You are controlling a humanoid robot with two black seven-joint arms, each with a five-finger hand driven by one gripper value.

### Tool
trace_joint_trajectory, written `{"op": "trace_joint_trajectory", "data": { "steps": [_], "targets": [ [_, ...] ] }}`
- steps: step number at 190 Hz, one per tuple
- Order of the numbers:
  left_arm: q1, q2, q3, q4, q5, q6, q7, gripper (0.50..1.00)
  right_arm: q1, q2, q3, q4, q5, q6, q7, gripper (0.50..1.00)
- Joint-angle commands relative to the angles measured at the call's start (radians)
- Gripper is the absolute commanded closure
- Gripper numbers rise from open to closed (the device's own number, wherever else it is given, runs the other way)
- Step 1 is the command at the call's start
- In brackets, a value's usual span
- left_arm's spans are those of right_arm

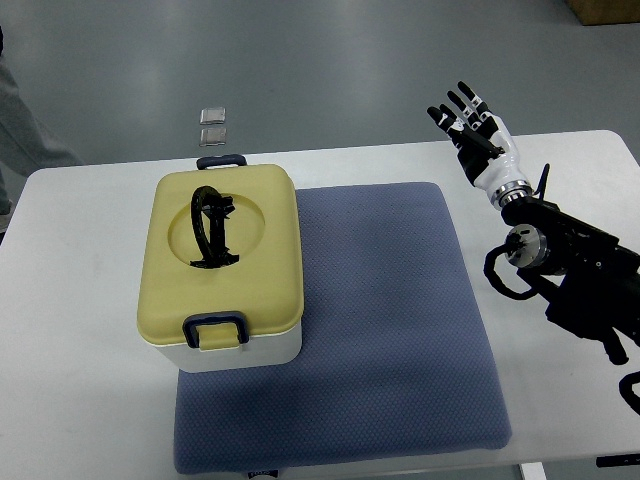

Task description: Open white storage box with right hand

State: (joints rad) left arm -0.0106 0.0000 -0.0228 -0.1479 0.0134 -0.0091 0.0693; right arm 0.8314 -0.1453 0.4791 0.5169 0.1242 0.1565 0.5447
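Storage box (225,270) sits on the left part of the counter (90,400), half on the left edge of the blue mat (390,330). White body, pale yellow lid (255,250), black carry handle (210,228) standing up in the lid's round recess. Two dark latches: one at the near edge of the lid (214,330), one at the far edge (220,160). Both look closed, lid seated, so the box isn't open yet.

Right robot hand (475,135) is up over the far right corner of the counter, fingers spread, palm open, holding nothing. Well apart from the box, the open part of the mat lies between them. My read: it's parked clear of the work, posed ready to reach, not mid-grasp. Left arm not visible.

Mat is probably there for grip and padding; box straddling its edge may sit slightly uneven, can't confirm from here.

Path from hand to box is open, nothing on the mat. Next move likely needs a long reach across to the near latch, then the far one. Risk as I see it: the latches are small for those fingers, and pushing one-handed could slide the box off the mat edge.

Other stuff: two small clear squares (212,124) on the floor beyond the counter's far edge, a cardboard box (605,8) at top right, someone's pale sleeve (20,120) at far left. None in the way.
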Motion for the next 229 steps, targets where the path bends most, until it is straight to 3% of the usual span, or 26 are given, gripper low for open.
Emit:
{"op": "trace_joint_trajectory", "data": {
  "steps": [1,83,123,166,187,197,198,200,229],
  "targets": [
    [0.000,0.000,0.000,0.001,0.000,0.000,0.000,0.500,-0.002,0.001,0.001,-0.002,0.000,0.000,0.001,0.572],
    [0.000,0.000,0.000,0.002,0.000,0.000,0.000,0.500,0.005,-0.005,-0.004,-0.011,-0.015,0.000,0.000,0.572],
    [0.000,0.000,0.000,0.002,0.000,0.000,0.001,0.500,0.074,-0.045,-0.024,0.014,-0.075,-0.029,-0.002,0.572],
    [0.000,0.000,0.000,0.002,0.000,0.000,0.000,0.500,0.212,-0.135,-0.031,0.117,-0.526,-0.009,-0.005,0.572],
    [0.000,0.000,0.000,0.002,0.000,0.000,0.000,0.500,0.301,-0.155,-0.074,0.216,-0.912,0.077,-0.003,0.572],
    [0.000,0.000,0.000,0.002,0.000,0.000,0.000,0.500,0.301,-0.155,-0.074,0.216,-0.913,0.077,-0.003,0.572],
    [0.000,0.000,0.000,0.002,0.000,0.000,0.000,0.500,0.348,-0.161,-0.082,0.250,-1.045,0.115,-0.002,0.572],
    [0.000,0.000,0.000,0.002,0.000,0.000,0.000,0.500,0.359,-0.161,-0.082,0.256,-1.072,0.124,-0.002,0.572],
    [0.000,0.000,0.000,0.002,0.000,0.000,0.000,0.500,0.517,-0.143,-0.120,0.328,-1.311,0.227,-0.002,0.574]
  ]
}}
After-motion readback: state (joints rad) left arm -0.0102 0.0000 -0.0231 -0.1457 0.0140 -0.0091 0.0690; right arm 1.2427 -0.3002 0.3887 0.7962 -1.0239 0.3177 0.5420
